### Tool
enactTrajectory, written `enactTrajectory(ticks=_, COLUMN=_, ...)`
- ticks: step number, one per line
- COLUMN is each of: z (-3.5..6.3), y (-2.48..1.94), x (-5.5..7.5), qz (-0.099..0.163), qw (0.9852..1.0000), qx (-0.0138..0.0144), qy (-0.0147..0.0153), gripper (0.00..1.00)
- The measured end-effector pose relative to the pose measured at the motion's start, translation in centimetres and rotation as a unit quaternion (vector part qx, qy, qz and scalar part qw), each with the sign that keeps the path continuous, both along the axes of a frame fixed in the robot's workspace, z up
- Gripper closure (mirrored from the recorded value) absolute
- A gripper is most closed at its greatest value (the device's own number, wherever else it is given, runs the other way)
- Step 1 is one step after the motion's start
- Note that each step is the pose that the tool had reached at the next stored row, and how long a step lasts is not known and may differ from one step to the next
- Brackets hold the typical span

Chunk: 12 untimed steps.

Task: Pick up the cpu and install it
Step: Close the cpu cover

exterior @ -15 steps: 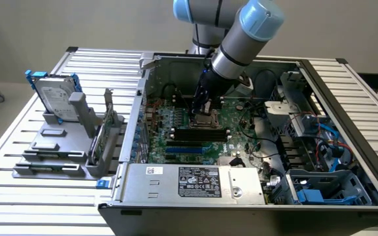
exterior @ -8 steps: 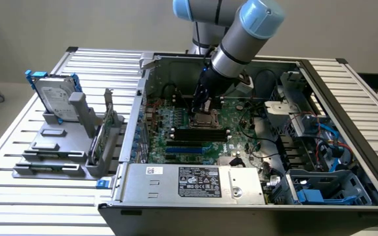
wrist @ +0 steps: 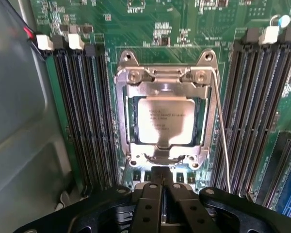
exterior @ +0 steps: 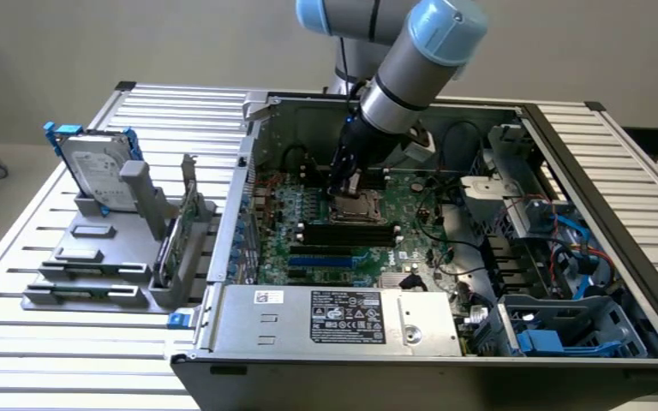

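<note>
Silver-topped, the cpu (wrist: 165, 120) lies flat inside the motherboard socket (wrist: 127, 92), framed on all sides. The gripper (wrist: 162, 177) hangs clenched and empty near the socket's edge. Seating well, I'd judge, means keeping the chip level and square, with no sideways shove.

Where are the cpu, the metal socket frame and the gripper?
cpu (wrist: 165, 120): wrist view, middle of its silver top.
socket frame (wrist: 122, 126): wrist view, one side rail.
gripper (wrist: 162, 177): wrist view, between its shut fingertips.
</note>
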<state>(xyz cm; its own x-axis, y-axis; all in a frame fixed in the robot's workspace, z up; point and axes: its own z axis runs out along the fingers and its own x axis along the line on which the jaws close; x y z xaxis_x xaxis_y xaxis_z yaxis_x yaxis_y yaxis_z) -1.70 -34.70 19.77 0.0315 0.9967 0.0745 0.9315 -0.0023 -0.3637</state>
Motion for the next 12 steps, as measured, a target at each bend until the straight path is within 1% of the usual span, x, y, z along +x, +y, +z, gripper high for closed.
enactTrajectory(ticks=3, z=0.10, y=-0.06, x=-0.6, qz=-0.001, qw=1.0000, qx=0.0016, qy=0.0002, gripper=0.89)
enactTrajectory(ticks=4, z=0.15, y=-0.07, x=-0.8, qz=-0.001, qw=1.0000, qx=0.0029, qy=0.0001, gripper=0.89)
enactTrajectory(ticks=7, z=0.53, y=-0.11, x=-1.4, qz=-0.003, qw=1.0000, qx=0.0085, qy=0.0001, gripper=0.89)
enactTrajectory(ticks=12, z=1.81, y=-0.15, x=-2.3, qz=-0.006, qw=0.9998, qx=0.0201, qy=0.0001, gripper=0.89)
